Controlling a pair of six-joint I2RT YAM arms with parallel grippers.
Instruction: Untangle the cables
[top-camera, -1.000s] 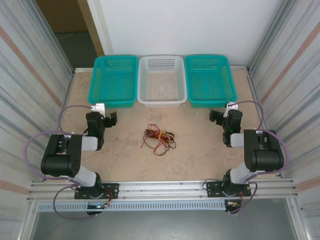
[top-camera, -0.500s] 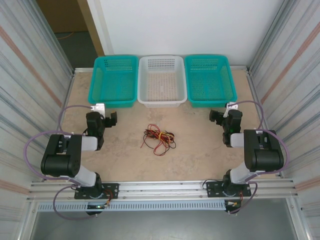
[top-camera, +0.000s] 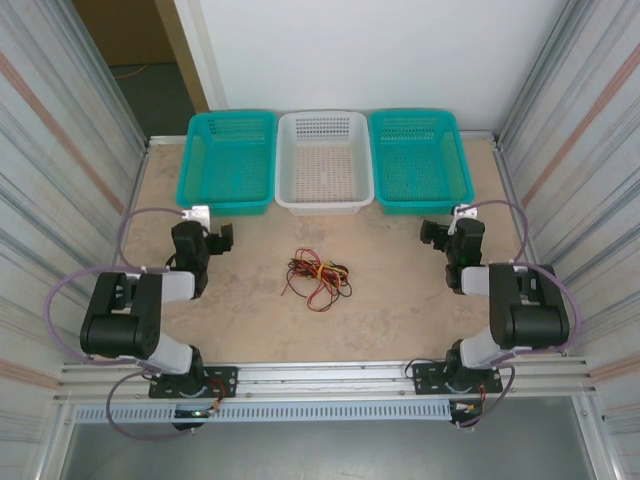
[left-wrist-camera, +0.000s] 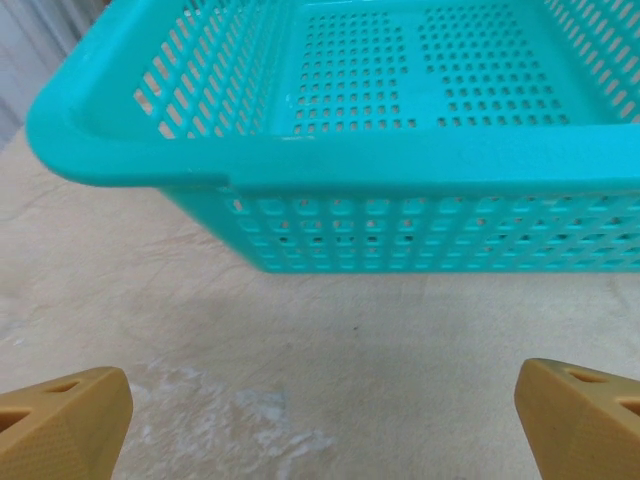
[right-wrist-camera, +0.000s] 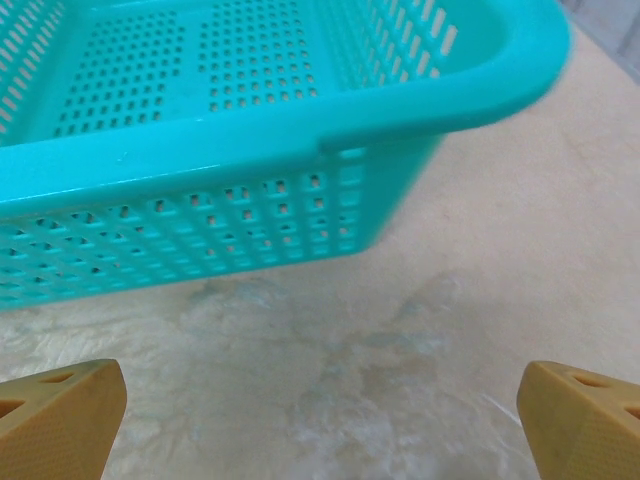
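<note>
The cables (top-camera: 317, 278) lie as one small knot of red, yellow and black strands on the table (top-camera: 400, 310), about midway between the arms and in front of the white basket (top-camera: 323, 205), well apart from both grippers. The left gripper (top-camera: 224, 238) is spread wide and empty, facing the left teal basket (left-wrist-camera: 330, 165). The right gripper (top-camera: 432, 233) is just as wide, facing the right teal basket (right-wrist-camera: 250, 150). The wires look light, limp and springy, so pulling one will likely drag the whole bunch. A loose outer loop on the near side seems the best pinch point, though from above I cannot tell which strand crosses which
</note>
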